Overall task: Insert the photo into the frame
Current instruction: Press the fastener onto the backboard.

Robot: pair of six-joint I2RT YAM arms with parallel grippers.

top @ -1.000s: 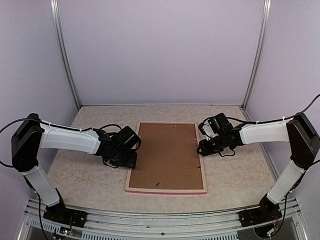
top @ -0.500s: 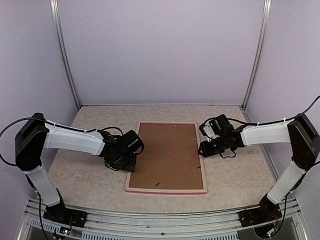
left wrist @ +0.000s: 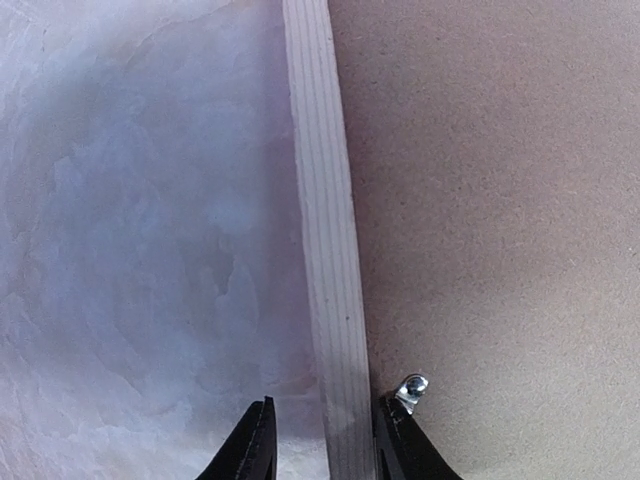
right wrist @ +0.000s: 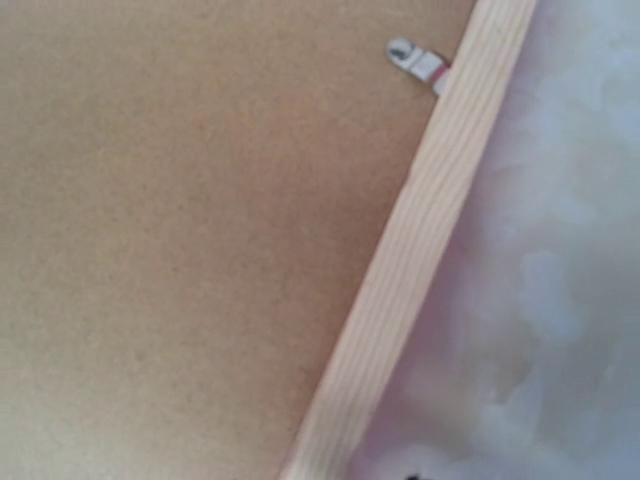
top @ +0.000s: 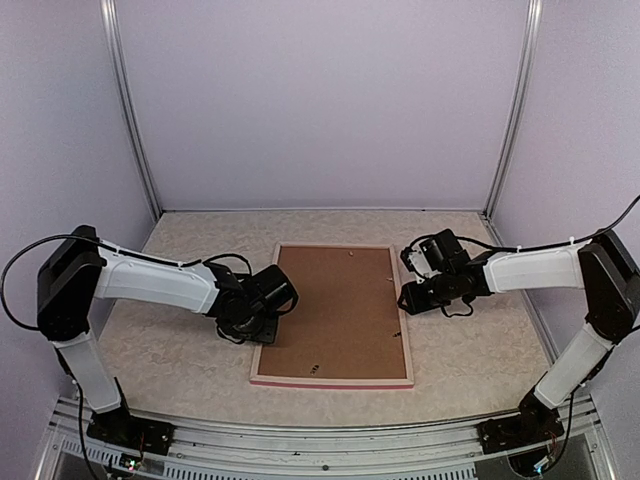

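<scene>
The frame [top: 330, 381] lies face down in the middle of the table, pale wood back up, with the brown backing board [top: 335, 310] set in it. The photo is hidden. My left gripper [top: 266, 330] is low at the frame's left rail. In the left wrist view it [left wrist: 325, 440] is open and straddles the rail [left wrist: 325, 220], with its right finger next to a metal clip [left wrist: 411, 386]. My right gripper [top: 405, 298] hovers at the frame's right rail [right wrist: 420, 270]. Its fingers barely show in the right wrist view.
The backing board [right wrist: 200, 220] has small metal clips along its edges, one in the right wrist view [right wrist: 415, 58]. The marbled tabletop [top: 170, 350] shows on both sides of the frame. Purple walls close in the back and sides.
My left gripper has barely moved and is still at the frame's left rail. My right gripper has barely shifted.
</scene>
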